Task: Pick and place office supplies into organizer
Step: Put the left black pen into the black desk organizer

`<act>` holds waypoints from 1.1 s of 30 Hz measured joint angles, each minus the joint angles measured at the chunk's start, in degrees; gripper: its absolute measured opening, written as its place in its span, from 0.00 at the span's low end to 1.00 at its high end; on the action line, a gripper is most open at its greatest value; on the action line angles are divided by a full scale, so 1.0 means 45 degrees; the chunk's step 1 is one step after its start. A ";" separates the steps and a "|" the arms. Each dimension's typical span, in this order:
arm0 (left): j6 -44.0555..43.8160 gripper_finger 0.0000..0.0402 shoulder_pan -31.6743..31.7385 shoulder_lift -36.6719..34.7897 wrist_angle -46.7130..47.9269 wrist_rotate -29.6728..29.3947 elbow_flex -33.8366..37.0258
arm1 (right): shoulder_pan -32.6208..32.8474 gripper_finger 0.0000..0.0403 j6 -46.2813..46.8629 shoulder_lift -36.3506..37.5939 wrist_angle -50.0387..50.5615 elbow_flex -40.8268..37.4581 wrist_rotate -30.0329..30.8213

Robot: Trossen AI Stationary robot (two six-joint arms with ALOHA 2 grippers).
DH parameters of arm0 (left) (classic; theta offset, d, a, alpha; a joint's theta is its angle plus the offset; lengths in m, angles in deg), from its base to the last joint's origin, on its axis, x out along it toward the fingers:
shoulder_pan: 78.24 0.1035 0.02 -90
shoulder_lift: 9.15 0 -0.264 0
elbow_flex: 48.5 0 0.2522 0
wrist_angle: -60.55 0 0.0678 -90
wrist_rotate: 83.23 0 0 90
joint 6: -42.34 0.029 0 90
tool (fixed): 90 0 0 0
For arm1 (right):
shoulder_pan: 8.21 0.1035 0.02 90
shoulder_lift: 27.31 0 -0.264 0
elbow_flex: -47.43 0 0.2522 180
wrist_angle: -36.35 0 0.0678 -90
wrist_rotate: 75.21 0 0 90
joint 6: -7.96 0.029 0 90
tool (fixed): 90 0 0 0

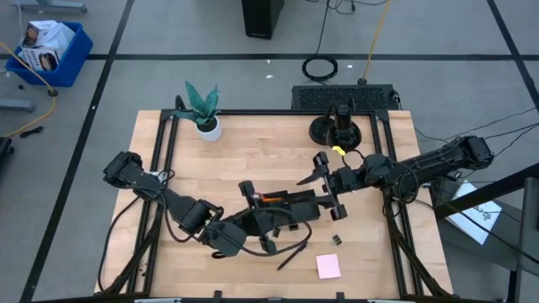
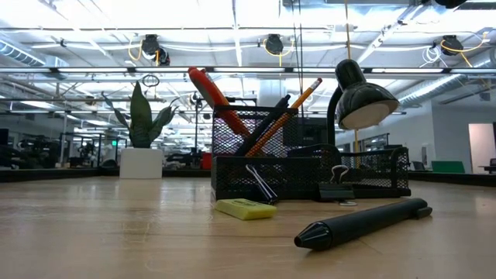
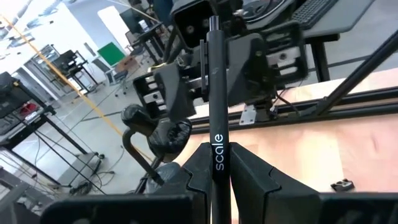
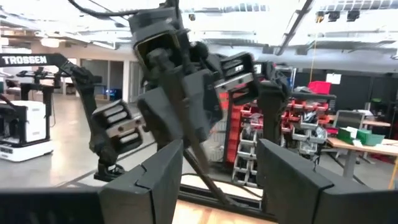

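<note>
A slim black pen (image 3: 214,93) printed "scale" is held above the table with my left gripper (image 3: 217,158) shut on it. The pen's free end points at my right gripper (image 4: 217,171), which faces it, open, over the table's middle (image 1: 324,189). The pen (image 4: 202,165) runs down between the right gripper's fingers, and I see no touch. Below the arms stands the black mesh organizer (image 2: 310,177) holding red-handled scissors (image 2: 215,94) and an orange pencil (image 2: 293,107). On the table lie a yellow-green piece (image 2: 246,208), a black clip (image 2: 338,191), another black pen (image 2: 360,222) and a pink sticky pad (image 1: 328,266). My left gripper pinches the pen's barrel (image 3: 217,140) between its two fingers, at the printed word. The pen lies along the fingers and sticks out well past their tips. It is lifted clear of the table, roughly level, its free end toward the right gripper.
A plant in a white pot (image 1: 205,118) stands at the far left. A round black stand (image 1: 340,126) rises at the far edge behind the organizer. Black rails (image 1: 160,168) run along the table's left and right sides.
</note>
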 joint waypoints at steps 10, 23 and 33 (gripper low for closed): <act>-0.0288 0.12 0.0339 -0.0010 -0.0019 0.0868 -0.0005 | 0.0234 0.49 -0.0257 0.0000 -0.0396 0.0000 0.0023; -0.0389 0.12 0.0677 -0.0015 -0.0021 0.1114 -0.0005 | 0.0234 0.49 -0.0246 0.0000 -0.0451 0.0000 0.0003; -0.0240 0.12 0.0977 -0.0024 -0.0271 0.1922 -0.0010 | 0.0234 0.49 -0.0240 -0.0053 -0.0465 0.0000 0.0001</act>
